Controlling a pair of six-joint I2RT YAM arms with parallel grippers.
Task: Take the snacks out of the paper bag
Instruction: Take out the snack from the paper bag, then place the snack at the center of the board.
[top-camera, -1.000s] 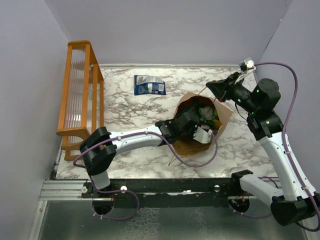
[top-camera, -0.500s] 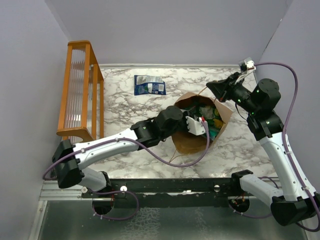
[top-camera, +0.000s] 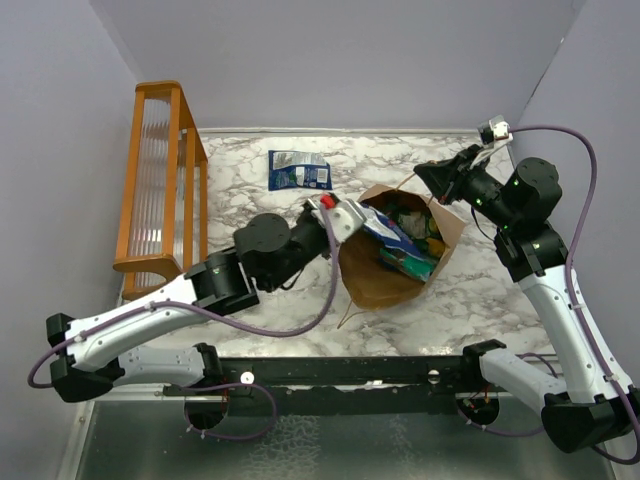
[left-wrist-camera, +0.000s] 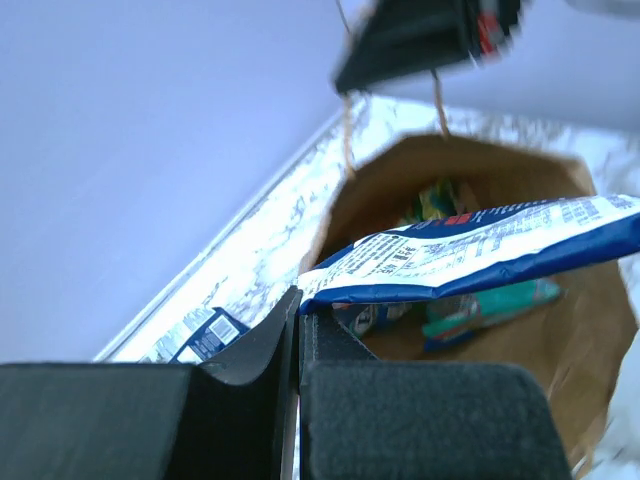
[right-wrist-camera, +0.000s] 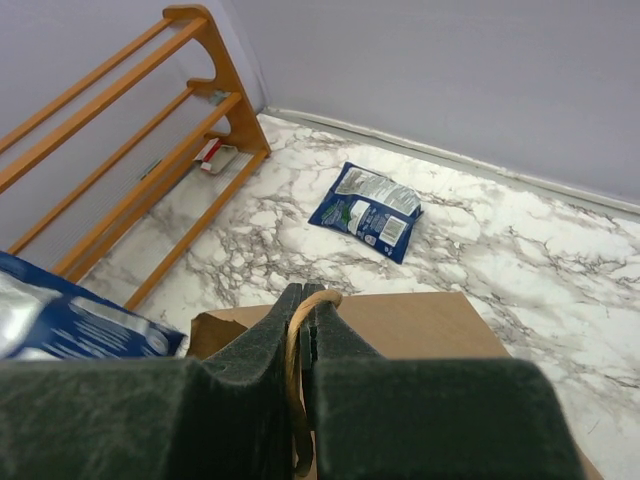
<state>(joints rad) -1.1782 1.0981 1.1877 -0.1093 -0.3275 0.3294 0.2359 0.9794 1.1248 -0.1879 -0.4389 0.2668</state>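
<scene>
Extraction of a dark blue packet from the bag mouth

Left gripper (left-wrist-camera: 298, 312) is pinched fully closed on the near corner of the dark blue packet (left-wrist-camera: 480, 250), which stretches across the open mouth of the paper bag (top-camera: 372, 288); I cannot tell whether its far end has cleared the rim. Right gripper (right-wrist-camera: 305, 300) is clamped on the bag's twisted handle (right-wrist-camera: 293, 375) at the far rim, holding the bag up and open. A corner grip on slick foil looks slippery, so the pull should be smooth, upward and leftward along the packet's length, while the right side holds firm against drag. A teal packet (left-wrist-camera: 492, 305) and others lie inside; bare marble near the second blue packet (top-camera: 299, 170) seems a good landing spot.
</scene>
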